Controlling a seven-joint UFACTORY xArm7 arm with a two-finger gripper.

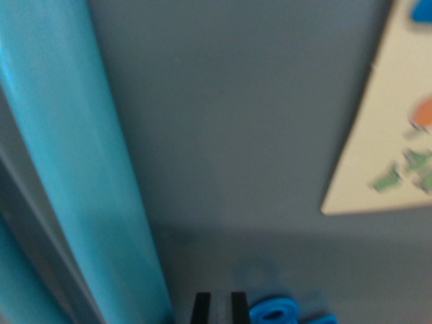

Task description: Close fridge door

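Wrist view: the gripper (221, 307) shows only as two dark finger stubs at the bottom edge, close together with a thin gap; whether anything is pinched I cannot tell, though nothing shows between them. Straight ahead and very near lies the grey door (236, 135), filling the frame. Off to the wrist view's left runs the teal handle (81, 175), a thick bar slanting from top to bottom. Up to the right a pale card (385, 135) sits on the door.

Risk, as I judge it: pushing off-centre could let the fingers skid sideways into the handle. Open room is the bare grey panel between handle and card; beyond the handle's left edge, a dark seam.
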